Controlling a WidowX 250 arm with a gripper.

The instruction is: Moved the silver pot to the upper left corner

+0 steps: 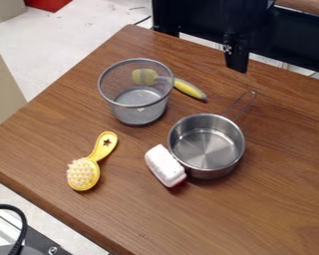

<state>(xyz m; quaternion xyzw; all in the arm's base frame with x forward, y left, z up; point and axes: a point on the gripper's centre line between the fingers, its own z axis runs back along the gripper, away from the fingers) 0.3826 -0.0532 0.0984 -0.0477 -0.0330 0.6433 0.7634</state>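
Silver pot (205, 149) upright, right of centre on wood-grain table (255, 214); long axis slants, wire-loop handle (253, 91) toward upper right. Body round, smooth metal. White block (163, 164), rounded edges, just beside its lower left. Tapered wire-mesh cup (141, 113) at pot's upper left. Yellow brush (83, 174), pale bristles, star on grip, lower left. Black gripper (237, 61) at upper right; apart or together, cannot tell

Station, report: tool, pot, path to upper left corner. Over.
Tool at top of view. Silver pot right of centre, white object beside it. Mesh basket up-left, possibly in the way.
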